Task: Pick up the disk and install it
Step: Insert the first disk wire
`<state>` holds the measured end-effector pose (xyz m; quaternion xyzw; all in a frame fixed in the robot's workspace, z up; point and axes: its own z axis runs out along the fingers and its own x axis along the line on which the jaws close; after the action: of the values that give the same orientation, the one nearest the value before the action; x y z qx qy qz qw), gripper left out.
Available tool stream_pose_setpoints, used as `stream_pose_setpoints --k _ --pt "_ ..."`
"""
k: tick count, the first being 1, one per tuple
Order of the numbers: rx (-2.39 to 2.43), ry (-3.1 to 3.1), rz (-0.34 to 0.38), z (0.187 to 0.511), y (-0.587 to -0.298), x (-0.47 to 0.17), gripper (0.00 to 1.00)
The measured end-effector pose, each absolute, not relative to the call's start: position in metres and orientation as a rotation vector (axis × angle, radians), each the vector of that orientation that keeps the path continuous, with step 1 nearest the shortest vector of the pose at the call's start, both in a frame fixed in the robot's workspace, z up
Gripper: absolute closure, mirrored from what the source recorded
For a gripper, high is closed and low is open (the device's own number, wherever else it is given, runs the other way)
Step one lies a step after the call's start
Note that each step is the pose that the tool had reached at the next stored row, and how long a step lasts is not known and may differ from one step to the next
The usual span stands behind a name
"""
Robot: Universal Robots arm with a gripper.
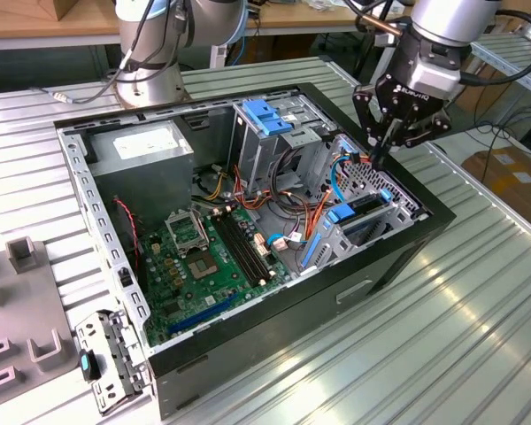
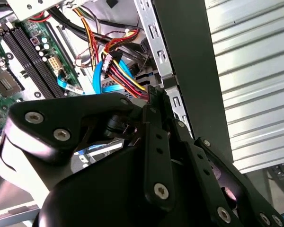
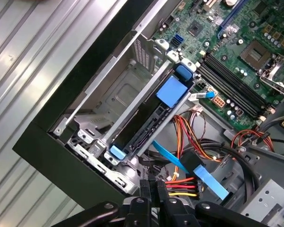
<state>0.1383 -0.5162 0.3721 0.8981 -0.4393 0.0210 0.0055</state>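
The disk (image 3: 144, 130) stands on edge inside the drive bay at the corner of the open computer case (image 1: 398, 257). Blue side rails run along it, with a blue tab (image 3: 173, 90) on its upper edge. In the exterior view the disk (image 1: 365, 211) sits in the metal cage on that view's right. My gripper (image 1: 378, 152) hangs just above the case wall beside the bay. Its black fingers (image 3: 151, 189) are closed on something thin between them. In the second wrist view my gripper (image 2: 154, 101) points at the bundle of red, yellow and black wires (image 2: 125, 78).
The green motherboard (image 1: 203, 257) lies on the case floor, and a grey power-supply box (image 1: 142, 146) sits at the back. A blue latch (image 1: 265, 115) tops the tall metal cage. Blue data cables (image 3: 208, 182) run beside the bay. A loose metal bracket (image 1: 106, 363) lies on the ribbed table (image 1: 478, 310).
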Motion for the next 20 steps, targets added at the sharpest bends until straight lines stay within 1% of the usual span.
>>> stream_pose_setpoints --k 5,20 --pt "2.761 -1.467 0.067 0.3712 -0.5162 0.1399 0.83" --pt "2.758 -1.471 0.067 0.3711 -0.5162 0.14 0.83"
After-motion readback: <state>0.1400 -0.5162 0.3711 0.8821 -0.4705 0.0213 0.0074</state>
